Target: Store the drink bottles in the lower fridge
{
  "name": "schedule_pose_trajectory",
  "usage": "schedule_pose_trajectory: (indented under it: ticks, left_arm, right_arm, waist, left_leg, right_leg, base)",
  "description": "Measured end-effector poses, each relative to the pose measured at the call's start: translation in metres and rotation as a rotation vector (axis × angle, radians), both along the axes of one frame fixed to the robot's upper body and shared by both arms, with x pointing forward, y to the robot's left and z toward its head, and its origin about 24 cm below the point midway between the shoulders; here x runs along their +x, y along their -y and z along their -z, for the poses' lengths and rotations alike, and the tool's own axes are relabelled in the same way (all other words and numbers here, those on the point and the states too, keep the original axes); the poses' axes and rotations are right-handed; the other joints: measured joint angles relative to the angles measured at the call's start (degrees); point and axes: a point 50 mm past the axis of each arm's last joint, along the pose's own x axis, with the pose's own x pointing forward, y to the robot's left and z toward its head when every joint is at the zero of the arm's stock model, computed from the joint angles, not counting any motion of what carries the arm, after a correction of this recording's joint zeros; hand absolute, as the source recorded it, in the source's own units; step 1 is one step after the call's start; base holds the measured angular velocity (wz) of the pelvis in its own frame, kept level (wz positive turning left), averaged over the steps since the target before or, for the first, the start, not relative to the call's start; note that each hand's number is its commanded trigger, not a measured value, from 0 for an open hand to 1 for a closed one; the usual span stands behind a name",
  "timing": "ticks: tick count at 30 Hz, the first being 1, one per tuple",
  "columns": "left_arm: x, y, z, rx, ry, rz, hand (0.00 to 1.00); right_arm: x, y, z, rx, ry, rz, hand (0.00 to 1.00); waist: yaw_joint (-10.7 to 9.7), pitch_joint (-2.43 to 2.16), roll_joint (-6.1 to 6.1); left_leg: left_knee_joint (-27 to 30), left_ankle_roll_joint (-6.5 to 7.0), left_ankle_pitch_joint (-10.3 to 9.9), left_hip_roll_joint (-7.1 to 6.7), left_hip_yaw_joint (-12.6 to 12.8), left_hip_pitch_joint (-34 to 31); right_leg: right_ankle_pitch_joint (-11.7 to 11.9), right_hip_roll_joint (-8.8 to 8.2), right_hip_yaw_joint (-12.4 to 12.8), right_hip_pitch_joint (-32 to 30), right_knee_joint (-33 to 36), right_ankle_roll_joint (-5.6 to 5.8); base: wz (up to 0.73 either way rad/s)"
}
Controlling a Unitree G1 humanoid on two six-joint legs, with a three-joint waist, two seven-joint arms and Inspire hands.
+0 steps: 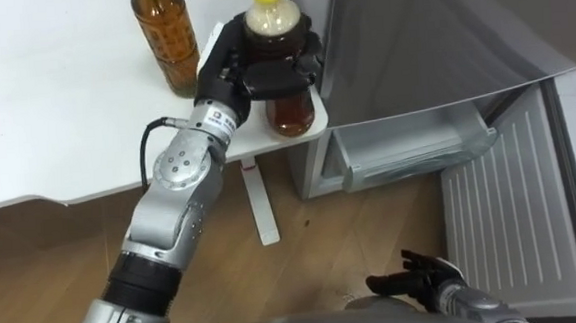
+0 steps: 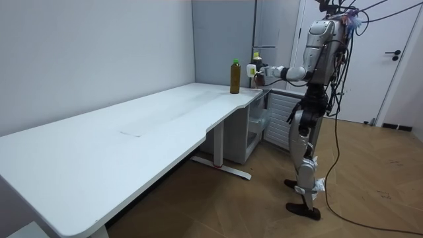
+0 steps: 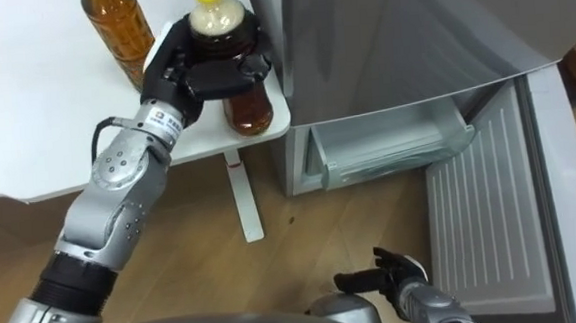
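Our left hand (image 1: 225,75) is curled round the yellow-capped bottle (image 1: 290,113), dark fingers wrapping its upper body just below the cap, thumb on the near side. That bottle stands upright over the near corner of the white table (image 1: 54,96), right at the rounded edge; we cannot tell whether its base rests on the tabletop or hangs just above it. A second bottle (image 1: 166,39), also filled with amber drink, stands upright on the table just to the left of the held one, apart from our fingers. Just to the right of the table corner is the grey fridge (image 1: 430,33). Its lower door (image 1: 511,208) is swung open toward us, the ribbed white inner face turned up to view, and a pale drawer (image 1: 412,144) shows in the opening of the lower compartment. Neither bottle is inside it yet. Our right hand (image 1: 420,279) hangs low near the bottom of the eye view, over the wooden floor (image 1: 322,230) and in front of the open door, its fingers loose and holding nothing. From the room view we stand upright on both feet at the far end of the long table, beside the fridge, left arm stretched out level toward the table corner.
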Motion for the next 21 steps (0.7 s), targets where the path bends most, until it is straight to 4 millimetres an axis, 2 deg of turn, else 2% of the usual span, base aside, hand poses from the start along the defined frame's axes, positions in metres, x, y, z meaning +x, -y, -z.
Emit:
schedule_pose_trajectory:
  ticks: [5,13,21]
  left_arm:
    - [-0.005,0.013,-0.004,-0.078,0.001,0.109,1.00]
    - [-0.013,0.029,-0.008,-0.086,0.039,0.261,1.00]
    - [-0.022,0.045,-0.006,-0.085,0.036,0.370,1.00]
  right_arm:
    - [0.002,-0.002,-0.001,0.018,0.010,-0.012,0.00]
    - [0.005,-0.006,-0.001,0.050,0.017,-0.059,0.00]
    - [0.017,-0.017,-0.005,0.059,0.066,-0.152,0.00]
  waist:
    - [0.06,0.00,-0.06]
    - [0.20,-0.20,-0.30]
    - [0.18,-0.18,-0.28]
  left_leg:
    - [0.02,0.00,0.00,-0.01,0.13,-0.09]
    - [0.78,0.00,0.00,-0.04,0.47,-1.01]
    - [0.88,0.00,-0.01,0.01,2.15,-0.92]
  right_leg:
    - [0.00,-0.08,-0.31,-0.07,0.01,0.00]
    - [0.00,-0.23,-0.13,-1.34,0.81,-0.01]
    - [0.14,0.29,1.34,-1.71,1.25,-0.16]
  base:
    - [0.01]
    - [0.00]
    - [-0.09]
